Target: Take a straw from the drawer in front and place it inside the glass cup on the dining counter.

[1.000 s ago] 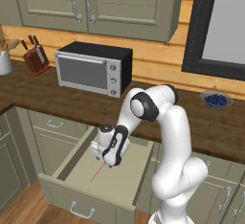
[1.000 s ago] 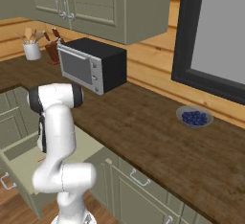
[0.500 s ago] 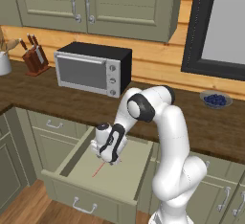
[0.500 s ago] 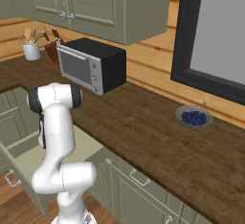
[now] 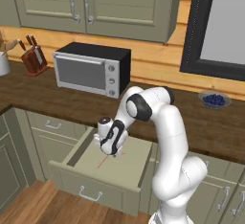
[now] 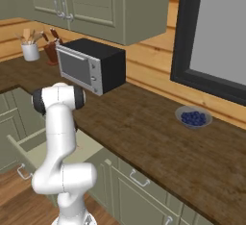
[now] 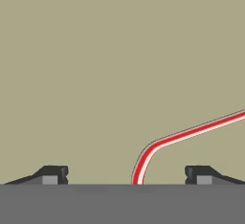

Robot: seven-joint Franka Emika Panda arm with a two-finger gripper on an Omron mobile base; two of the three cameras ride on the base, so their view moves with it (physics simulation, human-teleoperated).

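Observation:
The drawer [image 5: 72,180] stands pulled out below the worktop, with its pale floor [image 7: 119,50] under the hand. On that floor lies the thin red straw [image 5: 102,163], flat. In the hand view the straw's [image 7: 154,147] long part runs down between the two fingertips [image 7: 55,174], and its bent end leads off to the right. My gripper [image 7: 127,177] hangs just above it, open, with nothing between its jaws. From the left base view the gripper [image 5: 115,152] points down into the drawer. The drawer [image 6: 26,152] shows behind the arm in the right base view. The glass cup and the dining counter are out of view.
A toaster oven [image 5: 91,70] and a knife block [image 5: 33,58] stand on the dark worktop [image 5: 43,98] behind the drawer. A bowl of blueberries [image 5: 214,99] sits at the right. A utensil holder [image 6: 30,51] stands at the far left. Wall cabinets hang above.
The hand has shifted only slightly over the drawer floor, staying above the straw. Its jaws stay wide apart.

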